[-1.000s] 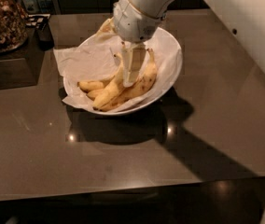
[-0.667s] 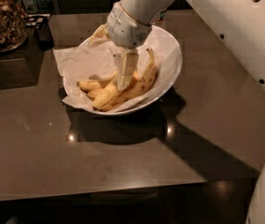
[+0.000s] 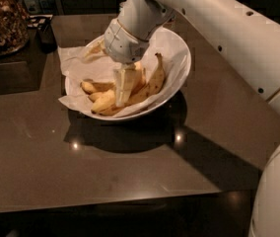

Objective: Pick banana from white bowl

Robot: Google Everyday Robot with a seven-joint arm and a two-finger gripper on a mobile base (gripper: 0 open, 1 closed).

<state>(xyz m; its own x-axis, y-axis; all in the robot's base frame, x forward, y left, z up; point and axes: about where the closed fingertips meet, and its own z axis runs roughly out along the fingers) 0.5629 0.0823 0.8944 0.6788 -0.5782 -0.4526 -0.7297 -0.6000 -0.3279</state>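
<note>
We saw the end effector (image 3: 122, 89) pointing at a slant down into the white bowl (image 3: 179, 51) on the worktop (image 3: 130, 181), its tip amid the bananas (image 3: 156, 76) lying directly beneath it, long axes running near-left to far-right; whether it was open or gripping we could not tell.

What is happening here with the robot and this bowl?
A robot arm reaches down into the bowl, which stands on a dark table. Its claw is low among the bananas, which lie on white paper lining the bowl. No banana has been lifted out yet.
</note>
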